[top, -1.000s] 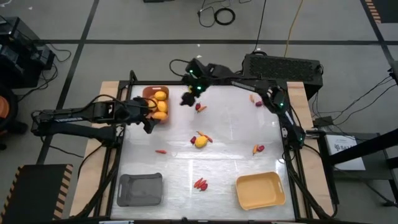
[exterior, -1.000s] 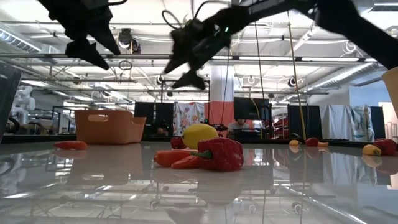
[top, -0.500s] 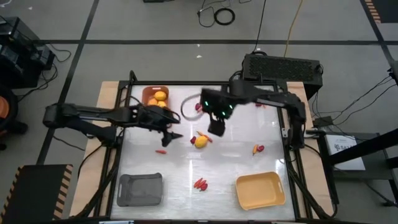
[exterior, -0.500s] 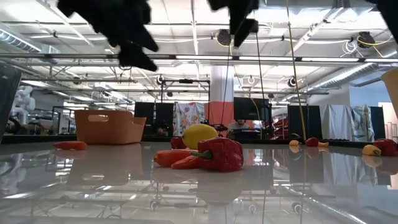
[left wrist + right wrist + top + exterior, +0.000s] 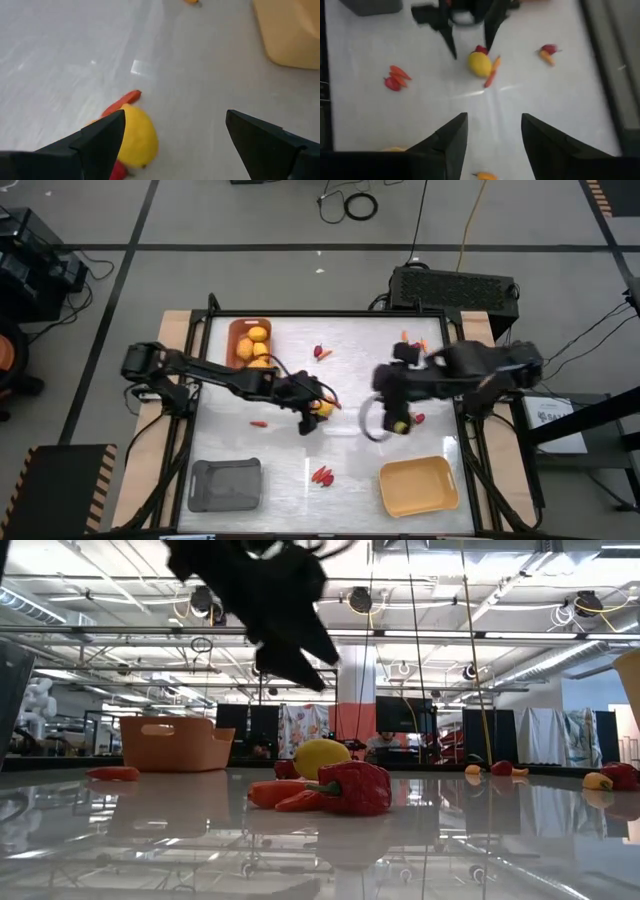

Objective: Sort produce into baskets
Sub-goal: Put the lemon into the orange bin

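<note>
counter (image 5: 360, 460): pale and glossy, wood edging showing at the sides
orange tray (image 5: 248, 340): far left corner, lemons inside
grey tray (image 5: 225, 484): near left corner
left gripper (image 5: 312, 412): jaws spread wide either side of the loose lemon (image 5: 322, 408), mid-counter
right gripper (image 5: 392, 412): jaws apart, grasping nothing
yellow tray (image 5: 418, 486): near right corner
room: ceiling pipes and curtains behind the counter

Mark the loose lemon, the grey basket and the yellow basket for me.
loose lemon (image 5: 322, 409): high view, its visible top beside the left arm.
grey basket (image 5: 225, 484): high view, its floor.
yellow basket (image 5: 418, 486): high view, its floor.
</note>
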